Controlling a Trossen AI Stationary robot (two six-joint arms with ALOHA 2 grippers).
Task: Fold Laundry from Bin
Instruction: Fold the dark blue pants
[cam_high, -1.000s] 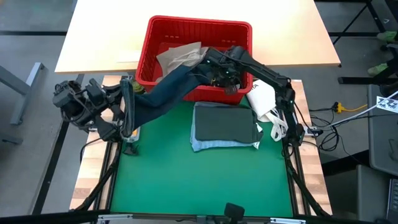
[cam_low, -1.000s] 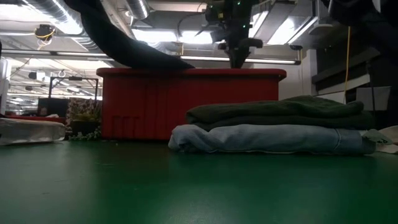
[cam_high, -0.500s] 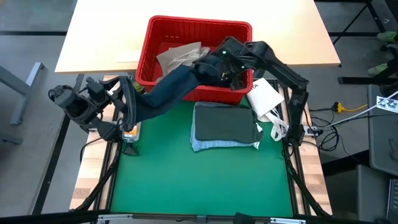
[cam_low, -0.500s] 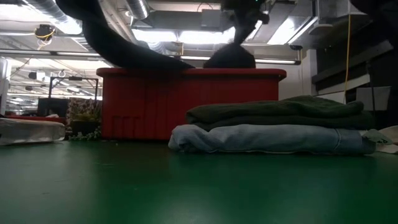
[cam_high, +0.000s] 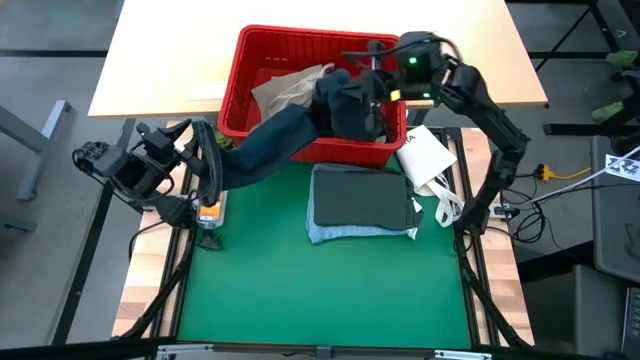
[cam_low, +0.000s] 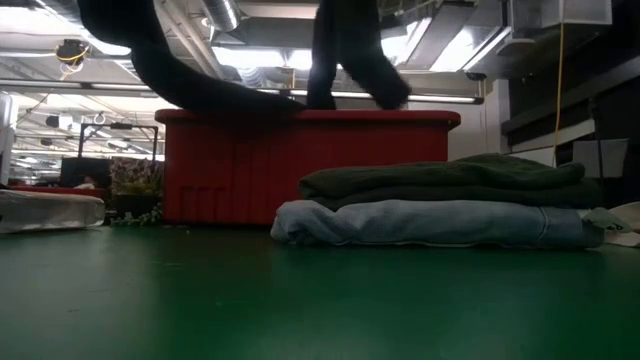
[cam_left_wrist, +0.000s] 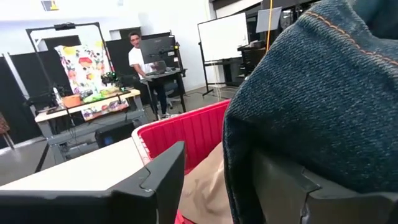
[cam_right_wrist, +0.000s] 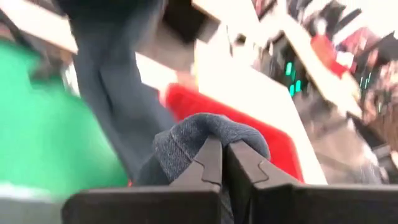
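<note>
Denim jeans (cam_high: 285, 135) are coming out of the bin (cam_high: 255, 45), pinched in the clenched right gripper (cam_high: 375, 75). Left gripper (cam_high: 195, 160) is standing released beside the trailing leg. Next probably: regrasping there and spreading.

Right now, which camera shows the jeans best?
The high view: the jeans stretch from the red basket toward the left gripper. The low view shows dark hanging shapes; the wrist views, denim close-ups.

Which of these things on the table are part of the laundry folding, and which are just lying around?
Part of the job:
- denim jeans, pinched by the right gripper above the bin
- red bin
- tan trousers in the bin
- folded green garment on the folded light blue one
- left gripper, fingers apart beside the jeans

Just lying about:
- white packet at the mat's right edge
</note>
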